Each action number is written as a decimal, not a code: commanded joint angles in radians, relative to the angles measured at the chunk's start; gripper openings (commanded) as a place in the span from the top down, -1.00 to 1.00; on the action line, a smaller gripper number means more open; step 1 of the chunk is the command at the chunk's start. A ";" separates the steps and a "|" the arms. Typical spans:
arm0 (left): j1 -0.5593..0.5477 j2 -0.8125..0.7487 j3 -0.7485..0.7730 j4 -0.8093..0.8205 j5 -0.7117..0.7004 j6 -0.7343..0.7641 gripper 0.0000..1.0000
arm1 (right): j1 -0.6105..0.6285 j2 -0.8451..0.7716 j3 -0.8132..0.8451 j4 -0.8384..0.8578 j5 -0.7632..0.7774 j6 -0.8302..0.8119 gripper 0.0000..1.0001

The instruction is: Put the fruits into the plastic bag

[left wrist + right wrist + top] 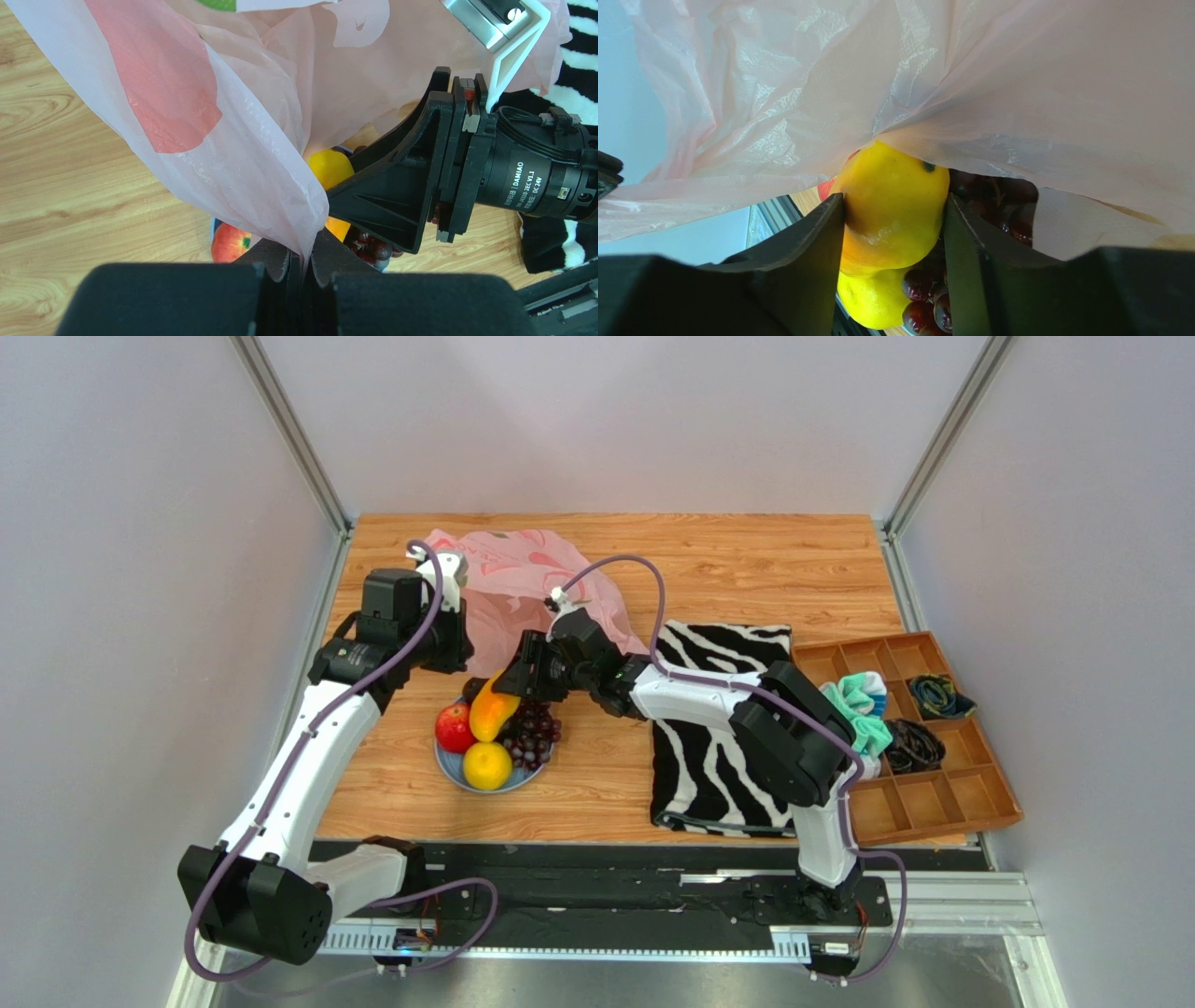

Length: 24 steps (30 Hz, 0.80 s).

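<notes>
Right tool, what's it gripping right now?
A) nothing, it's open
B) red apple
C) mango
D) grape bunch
C: in the right wrist view the right tool has its fingers closed on either side of the yellow-orange mango. The apple and grapes sit ungripped, and the left tool pinches the plastic bag.

**Both grippers clamped, wrists close together**

The left arm (pixel 302 756) reaches forward, and the left gripper (pixel 307 269) is pinched tight on a fold of the plastic bag (pixel 231 161). The right arm (pixel 701 703) bends across to the left, with the right gripper (pixel 892 217) closed around the mango (pixel 892 182)
</notes>
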 commanded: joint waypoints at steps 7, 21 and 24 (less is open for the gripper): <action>0.005 0.000 0.002 0.006 0.011 0.013 1.00 | -0.006 0.005 0.011 0.064 -0.024 0.014 0.41; 0.005 -0.001 0.002 0.006 0.010 0.013 1.00 | -0.008 -0.122 -0.097 0.159 -0.036 0.023 0.75; 0.005 0.000 0.002 0.004 0.010 0.013 1.00 | -0.008 -0.151 -0.116 0.158 -0.035 0.017 0.81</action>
